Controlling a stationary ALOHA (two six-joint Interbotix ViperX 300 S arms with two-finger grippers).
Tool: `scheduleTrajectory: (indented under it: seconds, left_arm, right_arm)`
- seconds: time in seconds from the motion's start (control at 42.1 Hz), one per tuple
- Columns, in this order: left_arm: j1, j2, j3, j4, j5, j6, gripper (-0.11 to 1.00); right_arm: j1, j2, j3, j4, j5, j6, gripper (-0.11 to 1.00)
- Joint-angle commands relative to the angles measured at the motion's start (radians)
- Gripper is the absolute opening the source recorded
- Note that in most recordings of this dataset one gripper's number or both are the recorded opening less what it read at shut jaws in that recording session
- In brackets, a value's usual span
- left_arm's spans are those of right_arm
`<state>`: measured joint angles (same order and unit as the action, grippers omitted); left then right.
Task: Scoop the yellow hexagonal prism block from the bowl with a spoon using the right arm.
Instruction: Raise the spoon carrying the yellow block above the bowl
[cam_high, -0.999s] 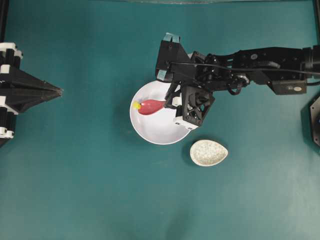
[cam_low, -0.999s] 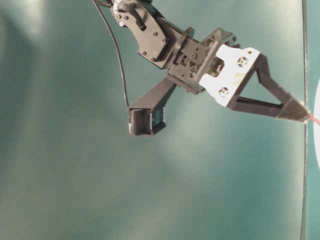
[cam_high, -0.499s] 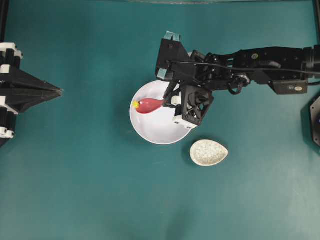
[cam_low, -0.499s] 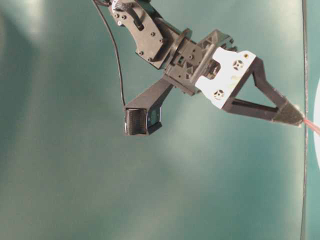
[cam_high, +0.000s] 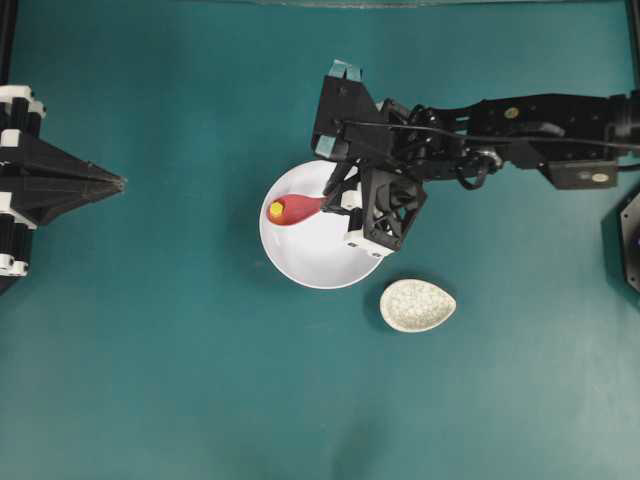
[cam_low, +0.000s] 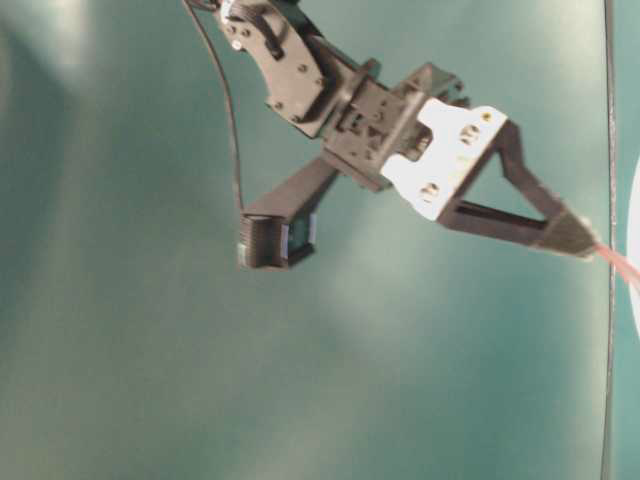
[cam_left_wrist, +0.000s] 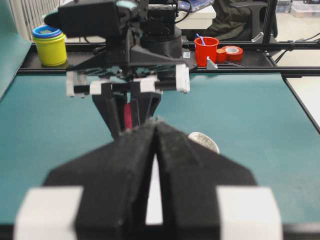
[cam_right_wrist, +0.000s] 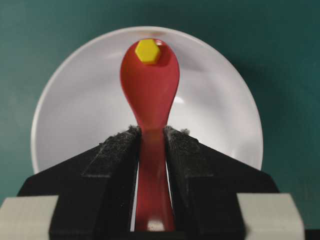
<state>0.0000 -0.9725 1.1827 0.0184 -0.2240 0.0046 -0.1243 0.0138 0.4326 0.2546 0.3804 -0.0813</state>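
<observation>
One tiny yellow hexagonal prism block (cam_right_wrist: 148, 51), likely light and prone to sliding, sits near the tip of the glossy spoon (cam_right_wrist: 149, 85) over the bowl (cam_right_wrist: 70, 107), its handle clamped by the right gripper (cam_right_wrist: 150, 142); the left gripper (cam_left_wrist: 156, 131) idles pinched closed, empty.

The right arm (cam_high: 480, 140) extends from the right edge over the white bowl (cam_high: 310, 255). Its gripper (cam_high: 335, 200) holds the pink-red spoon (cam_high: 297, 209) by the handle. The yellow hexagonal prism block (cam_high: 276, 210) sits in the scoop's far end. A speckled spoon rest (cam_high: 417, 305) lies just beside the bowl. The left gripper (cam_high: 115, 183) is parked at the left edge, fingers together.
</observation>
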Motion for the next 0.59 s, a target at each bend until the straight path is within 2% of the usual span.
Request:
scheduleTrajectory:
  seconds: [0.0,0.119,0.38,0.571]
  left_arm:
    - [0.0,0.008,-0.015,0.003,-0.011,0.0,0.0]
    - [0.0,0.008,-0.015,0.003,-0.012,0.0,0.0]
    - [0.0,0.005,-0.015,0.003,-0.028,-0.002,0.0]
    - [-0.002,0.006,-0.015,0.003,-0.028,-0.005,0.0]
  right_arm:
    - [0.012,-0.08,-0.006,0.002,-0.014,-0.006,0.23]
    - [0.034,-0.178,0.023,-0.002,-0.064,-0.014,0.23]
    - [0.072,-0.383,0.25,0.002,-0.382,-0.003,0.23]
    - [0.075,-0.43,0.302,0.003,-0.414,-0.002,0.23]
